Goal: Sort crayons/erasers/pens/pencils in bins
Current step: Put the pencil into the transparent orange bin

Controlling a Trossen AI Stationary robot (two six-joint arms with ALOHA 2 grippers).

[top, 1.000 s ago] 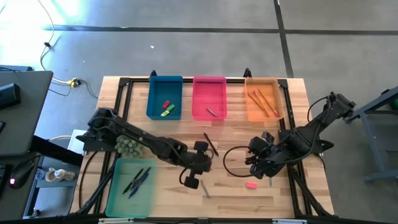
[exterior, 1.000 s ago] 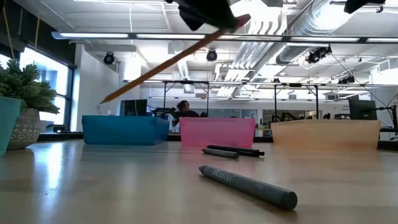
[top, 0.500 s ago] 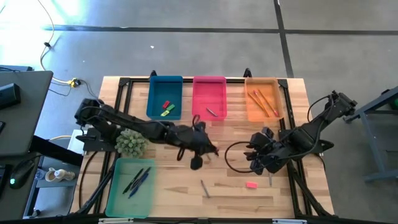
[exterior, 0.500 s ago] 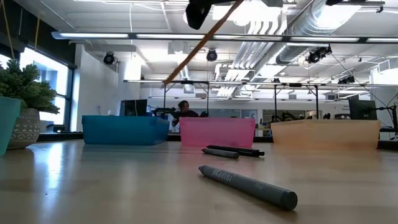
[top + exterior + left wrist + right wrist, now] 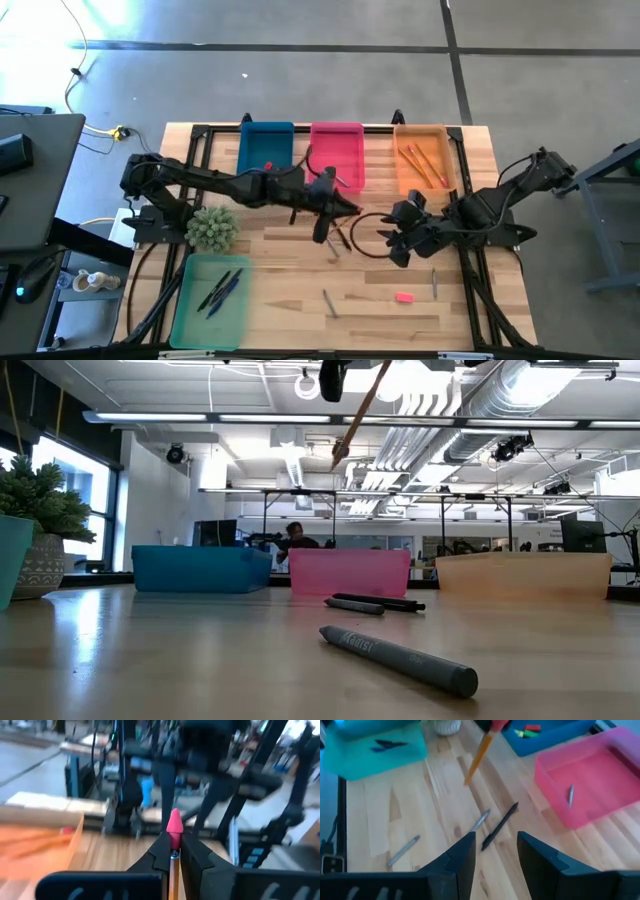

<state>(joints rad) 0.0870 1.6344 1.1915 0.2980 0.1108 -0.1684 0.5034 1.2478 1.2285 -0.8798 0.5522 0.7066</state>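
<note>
My left gripper [image 5: 325, 212] is shut on an orange pencil [image 5: 355, 415], high above the table's middle, in front of the pink bin [image 5: 337, 155]. My right gripper [image 5: 495, 850] is open and empty. It hovers right of a black pen [image 5: 500, 826] and a grey crayon [image 5: 480, 820], which lie flat on the wood. Two more crayons [image 5: 328, 302] [image 5: 434, 283] and a pink eraser [image 5: 404, 297] lie flat nearer the front. The orange bin [image 5: 422, 160] holds pencils, the blue bin [image 5: 265, 155] holds erasers, and the green bin [image 5: 212, 295] holds pens. My left gripper pinches the pencil between its two fingers just behind the pink eraser tip [image 5: 173, 851]. The eraser [image 5: 174, 825] sticks out past the fingertips, and the shaft runs back along the gap between the fingers. The pencil hangs steeply tilted, and its point [image 5: 337, 463] is well clear of the table.
A potted plant [image 5: 210, 230] stands left of the middle, beside the left arm. A black cable loop [image 5: 372, 245] lies by my right gripper. The pink bin holds one crayon [image 5: 571, 795]. There is bare wood between the loose crayons at the front.
My left gripper has carried the pencil up and toward the far edge, from the front middle to just before the pink bin. The pencil has tipped from a shallow slant to a steep one. My right gripper has drifted a little toward the far edge and the left.
</note>
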